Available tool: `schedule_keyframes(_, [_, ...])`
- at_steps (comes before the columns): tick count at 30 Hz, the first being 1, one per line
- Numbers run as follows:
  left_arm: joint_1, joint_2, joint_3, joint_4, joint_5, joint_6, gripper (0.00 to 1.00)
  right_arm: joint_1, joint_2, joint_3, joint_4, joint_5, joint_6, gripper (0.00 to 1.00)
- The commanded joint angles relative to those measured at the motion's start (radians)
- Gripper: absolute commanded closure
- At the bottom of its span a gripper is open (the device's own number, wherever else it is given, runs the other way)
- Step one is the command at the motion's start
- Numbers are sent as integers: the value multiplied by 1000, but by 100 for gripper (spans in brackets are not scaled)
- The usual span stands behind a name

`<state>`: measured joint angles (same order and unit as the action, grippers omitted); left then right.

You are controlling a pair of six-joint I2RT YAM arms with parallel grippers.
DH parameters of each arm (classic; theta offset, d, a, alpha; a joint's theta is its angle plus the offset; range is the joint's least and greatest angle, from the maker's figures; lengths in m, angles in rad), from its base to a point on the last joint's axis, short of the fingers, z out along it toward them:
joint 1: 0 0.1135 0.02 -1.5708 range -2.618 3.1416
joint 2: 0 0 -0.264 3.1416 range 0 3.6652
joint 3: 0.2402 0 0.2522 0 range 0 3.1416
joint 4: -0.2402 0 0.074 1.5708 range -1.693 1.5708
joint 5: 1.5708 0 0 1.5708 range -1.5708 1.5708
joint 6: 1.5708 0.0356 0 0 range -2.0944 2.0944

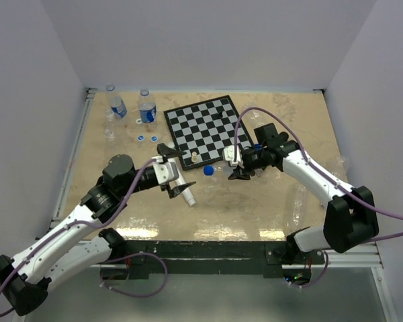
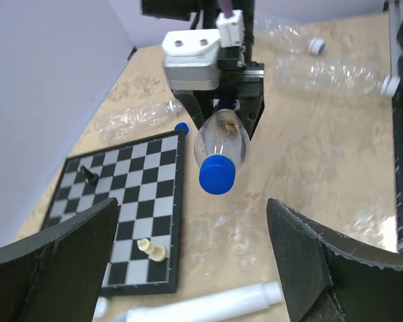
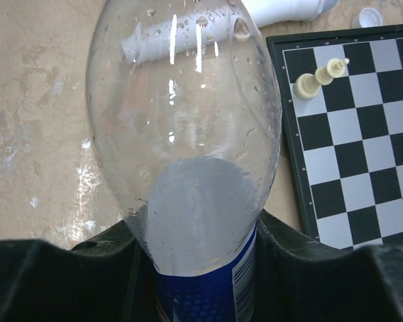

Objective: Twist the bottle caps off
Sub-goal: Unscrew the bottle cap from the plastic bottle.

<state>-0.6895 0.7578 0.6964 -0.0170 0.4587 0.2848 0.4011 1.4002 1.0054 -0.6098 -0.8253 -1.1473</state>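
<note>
Both jaws of the left gripper (image 2: 191,211) are spread wide and nothing is held between them. The blue cap (image 2: 217,174) is seen just ahead of the gap, centred between the two fingers (image 2: 60,261) and touched by neither. It is seated on the neck of a clear bottle (image 2: 221,137), which is held roughly level above the table (image 1: 255,208) with its capped end pointed at the left gripper. The bottle is clamped around its blue-labelled body by the right gripper (image 1: 239,168), whose jaws are pressed against its sides. From above, the bottle is seen just off the near edge of the chessboard (image 1: 205,127), where a pale chess piece (image 1: 195,157) is found. A white microphone (image 1: 185,192) is laid on the table by the left gripper, and two upright bottles (image 1: 146,106) are placed at the far left.
</note>
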Motion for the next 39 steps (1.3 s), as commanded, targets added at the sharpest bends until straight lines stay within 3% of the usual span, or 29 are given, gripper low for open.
schedule_keyframes(1, [-5, 118, 34, 88, 147, 373, 4, 4, 8, 19, -42, -21, -51, 98])
schedule_keyframes(5, [-5, 218, 66, 86, 208, 386, 9, 4, 5, 19, -47, -20, -58, 97])
schedule_keyframes(9, [-5, 251, 23, 185, 259, 321, 14, 4, 17, 22, -61, -23, -75, 96])
schedule_keyframes(17, [-11, 305, -5, 284, 271, 225, 39, 5, 26, 25, -65, -23, -78, 96])
schedule_keyframes(39, [-53, 365, -3, 244, 233, 240, 58, 5, 31, 27, -67, -21, -78, 96])
